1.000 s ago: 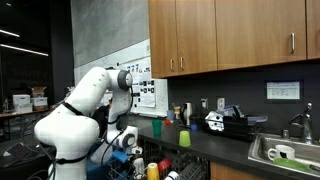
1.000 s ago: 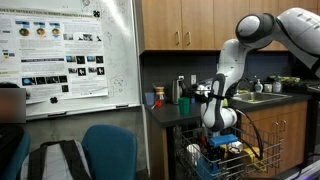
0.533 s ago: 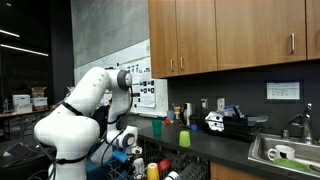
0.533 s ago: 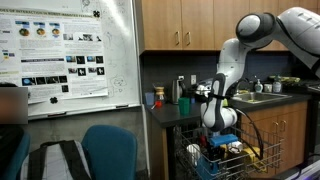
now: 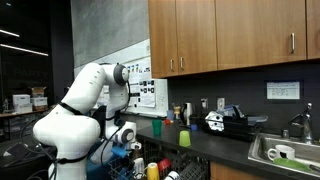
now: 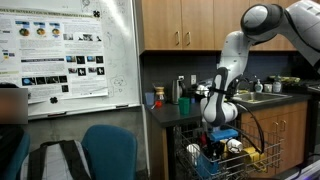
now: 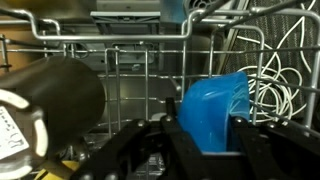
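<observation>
— What sort of room is this?
— A lab's kitchenette. Wooden cabinets hang over a dark worktop with a sink at its end. There's a wire dish rack, and research posters on the whiteboard.

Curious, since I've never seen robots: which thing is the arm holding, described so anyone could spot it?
Below the dark kitchen counter stands a wire dish rack. Inside it, between the fingers, is a blue cup, bright against the dark cylinder beside it.
</observation>
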Motion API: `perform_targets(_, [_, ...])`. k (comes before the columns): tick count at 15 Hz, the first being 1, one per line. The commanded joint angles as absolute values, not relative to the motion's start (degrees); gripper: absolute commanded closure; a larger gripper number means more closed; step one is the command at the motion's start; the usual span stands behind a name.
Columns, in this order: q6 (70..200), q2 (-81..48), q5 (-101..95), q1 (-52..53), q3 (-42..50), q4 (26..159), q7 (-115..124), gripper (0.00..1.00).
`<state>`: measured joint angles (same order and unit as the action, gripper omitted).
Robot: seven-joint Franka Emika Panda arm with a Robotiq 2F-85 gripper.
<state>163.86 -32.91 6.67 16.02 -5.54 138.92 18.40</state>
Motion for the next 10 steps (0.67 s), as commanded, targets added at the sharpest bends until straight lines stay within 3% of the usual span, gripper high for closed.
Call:
perform_targets(1, [159.9, -25.4, 6.4, 16.3, -5.8, 142.5, 17.6, 0.88])
perform_targets(10, [153.9, -19.7, 6.1, 15.4, -7.4, 142.4, 16.3, 0.88])
